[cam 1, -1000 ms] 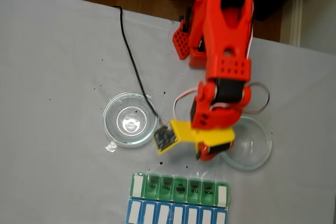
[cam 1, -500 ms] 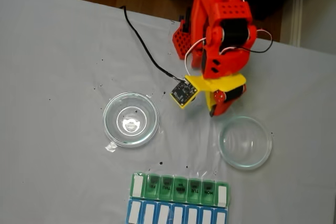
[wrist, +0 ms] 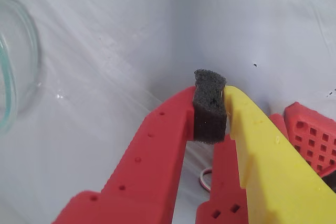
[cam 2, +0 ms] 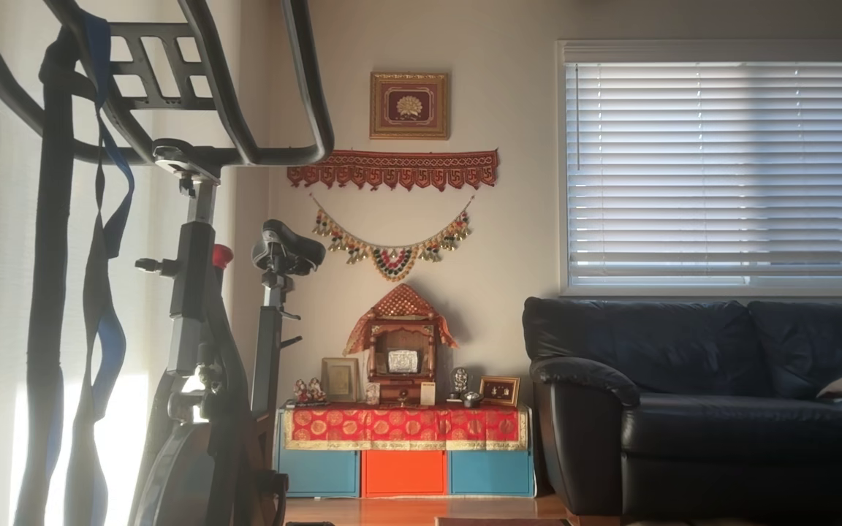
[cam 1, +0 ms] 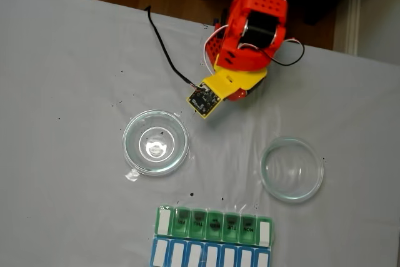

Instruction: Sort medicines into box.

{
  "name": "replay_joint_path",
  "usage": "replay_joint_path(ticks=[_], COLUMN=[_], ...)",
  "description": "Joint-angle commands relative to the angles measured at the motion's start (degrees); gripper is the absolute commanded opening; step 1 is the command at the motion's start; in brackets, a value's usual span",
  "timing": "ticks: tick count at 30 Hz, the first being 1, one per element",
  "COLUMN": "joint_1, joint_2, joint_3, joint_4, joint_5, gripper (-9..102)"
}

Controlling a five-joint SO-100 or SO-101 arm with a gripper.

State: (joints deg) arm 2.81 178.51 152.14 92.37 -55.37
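The box (cam 1: 212, 223), a row of white compartments under green day-labelled lids, lies near the bottom edge of the fixed view with its lids down. The medicines are out of view. My gripper (cam 1: 239, 94) is folded back close to the arm's red base (cam 1: 215, 48), well above the box and both dishes. In the wrist view the red finger (wrist: 157, 145) and the yellow finger (wrist: 252, 135) of my gripper (wrist: 212, 98) are shut. Between them is just the black foam pad (wrist: 209, 109).
Two empty clear round dishes stand on the grey table, one at the left (cam 1: 155, 142) and one at the right (cam 1: 292, 169). A blue-lidded row (cam 1: 209, 256) lies against the box. A black cable (cam 1: 159, 48) runs to the wrist camera. Tiny black specks dot the table.
The arm has drawn back from low over the right dish, near the box, up toward its base. The gripper carries nothing.
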Motion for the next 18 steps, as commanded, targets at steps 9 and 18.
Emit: replay_joint_path(ticks=[9,18], joint_1=[-9.2,-9.4], joint_2=[0.5,0.6], joint_3=[16.3,16.3], joint_4=[-8.6,-8.6], joint_5=[8.5,12.5], gripper=[1,2])
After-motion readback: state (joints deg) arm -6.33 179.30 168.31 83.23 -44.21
